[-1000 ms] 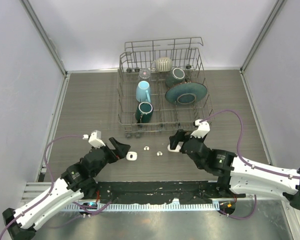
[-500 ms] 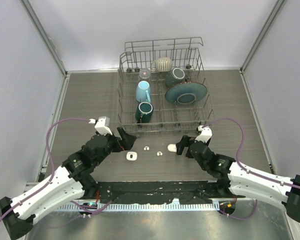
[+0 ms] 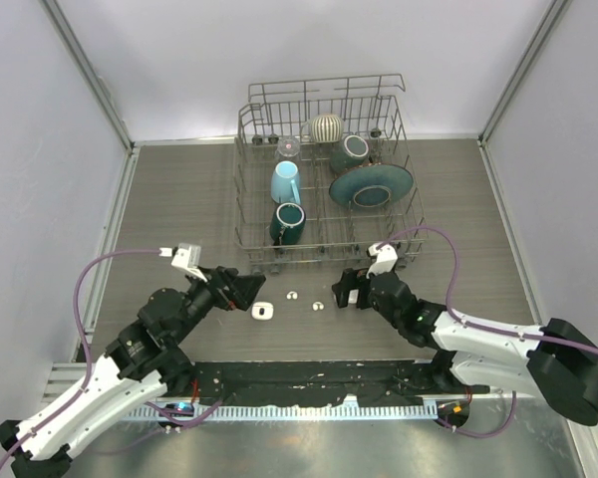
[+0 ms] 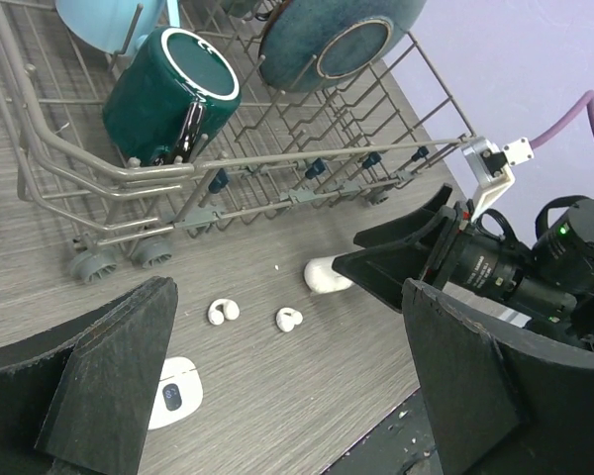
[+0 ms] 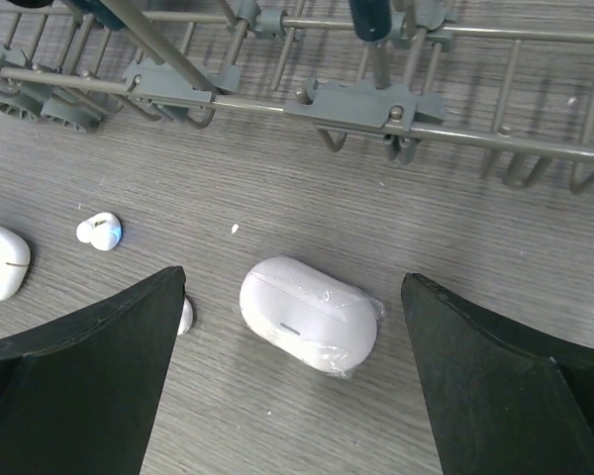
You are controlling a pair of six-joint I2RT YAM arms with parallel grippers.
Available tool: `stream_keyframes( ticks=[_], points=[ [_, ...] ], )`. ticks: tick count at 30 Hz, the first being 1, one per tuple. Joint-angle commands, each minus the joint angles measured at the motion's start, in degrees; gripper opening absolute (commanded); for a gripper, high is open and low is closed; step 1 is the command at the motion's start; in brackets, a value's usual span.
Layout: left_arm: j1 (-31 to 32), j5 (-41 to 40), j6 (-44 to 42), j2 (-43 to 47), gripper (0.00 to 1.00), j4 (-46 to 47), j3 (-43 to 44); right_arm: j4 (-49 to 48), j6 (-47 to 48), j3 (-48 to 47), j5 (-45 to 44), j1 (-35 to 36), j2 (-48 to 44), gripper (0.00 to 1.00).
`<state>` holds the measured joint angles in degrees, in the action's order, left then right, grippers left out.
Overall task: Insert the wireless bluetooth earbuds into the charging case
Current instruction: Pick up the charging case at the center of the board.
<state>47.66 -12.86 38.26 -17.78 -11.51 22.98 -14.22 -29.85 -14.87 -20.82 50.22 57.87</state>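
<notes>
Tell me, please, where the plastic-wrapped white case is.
In the right wrist view, the case lies on the table, framed by the open right gripper, just before the dish rack.

The dark wood-grain counter carried a wire dish rack, which stood on small wheels toward the far side. On the bare surface in front of the rack lay a loose row of white things, none touching. A rounded white case was at the left and two earbuds in the middle. An oval white case wrapped in clear film was at the right.
</notes>
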Motion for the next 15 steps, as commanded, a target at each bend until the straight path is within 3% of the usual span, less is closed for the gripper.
stream_keyframes(
  ticks=[1,8,15],
  points=[
    [-0.11,1.61,-2.05,0.55,1.0,1.75,-0.48,-9.24,6.03,0.37,4.55,-1.26,2.95,0.96],
    [-0.11,2.4,-2.66,-2.43,1.0,2.28,-0.04,-10.92,3.75,0.37,9.04,-1.53,6.65,0.88],
    [-0.11,2.67,-3.02,-4.1,1.0,2.72,0.22,-6.36,-1.44,2.92,10.44,-1.52,-0.11,0.77]
  ],
)
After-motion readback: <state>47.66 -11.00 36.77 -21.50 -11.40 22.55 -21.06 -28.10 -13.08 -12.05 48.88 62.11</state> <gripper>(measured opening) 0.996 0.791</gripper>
